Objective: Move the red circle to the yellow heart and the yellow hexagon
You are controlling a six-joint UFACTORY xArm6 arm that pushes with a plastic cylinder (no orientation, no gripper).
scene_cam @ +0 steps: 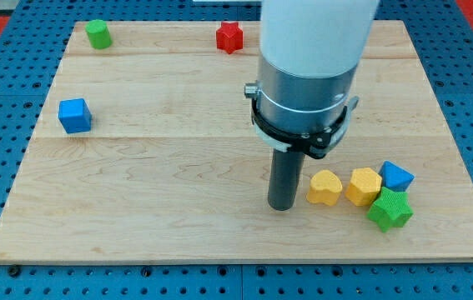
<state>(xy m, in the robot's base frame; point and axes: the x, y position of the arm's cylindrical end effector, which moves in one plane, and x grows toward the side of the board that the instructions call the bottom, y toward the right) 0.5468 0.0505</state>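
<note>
My tip (283, 207) rests on the board just left of the yellow heart (324, 188), with a narrow gap between them. The yellow hexagon (364, 186) sits right of the heart, touching it or nearly so. No red circle shows in the camera view; the wide arm body (307, 75) hides part of the board's upper middle. The only red block I see is a red star (229, 37) near the view's top edge, left of the arm.
A blue block (397, 176) and a green star (389, 209) crowd against the hexagon's right side. A blue cube (75, 115) lies at the left, a green block (97, 33) at the top left. The board's bottom edge (236, 257) is close below the tip.
</note>
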